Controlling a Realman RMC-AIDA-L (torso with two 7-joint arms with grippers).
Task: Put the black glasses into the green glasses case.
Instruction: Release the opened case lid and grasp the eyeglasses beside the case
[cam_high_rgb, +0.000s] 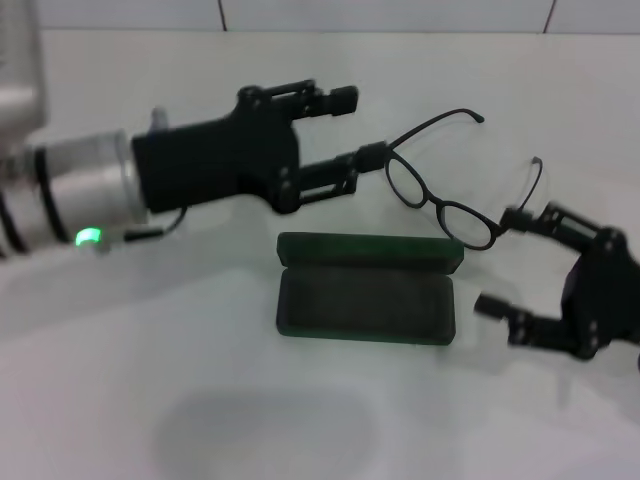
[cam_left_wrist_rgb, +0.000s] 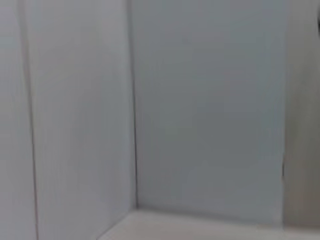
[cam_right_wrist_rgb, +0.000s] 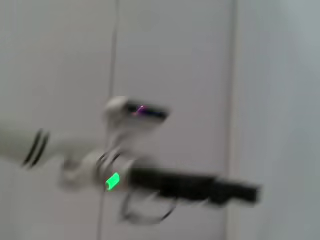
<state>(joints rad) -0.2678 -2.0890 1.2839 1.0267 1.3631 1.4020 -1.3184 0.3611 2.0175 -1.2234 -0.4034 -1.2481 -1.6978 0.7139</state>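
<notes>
Nearest the head camera, a bare white tabletop (cam_high_rgb: 200, 400) is seen, and on it, near the middle, the dark green rectangular glasses case (cam_high_rgb: 367, 288) lies open, its lid standing up along the far edge and its dark lined tray facing upward. Just beyond the case, the thin black-framed glasses with rounded clear lenses (cam_high_rgb: 445, 200) are lying on the tabletop, with both slim temple arms unfolded and pointing away.

The left gripper (cam_high_rgb: 350, 135), reaching in from the left, is seen with its fingers set wide apart; the lower finger (cam_high_rgb: 345, 172) is well above the frame, only overlapping the left hinge in view, and holds nothing. The right gripper (cam_high_rgb: 510, 265), low at the right, is seen with its jaws apart, its upper fingertip well above the right end of the frame.

In the right wrist view, the left arm (cam_right_wrist_rgb: 190, 186) is shown against a pale wall.
</notes>
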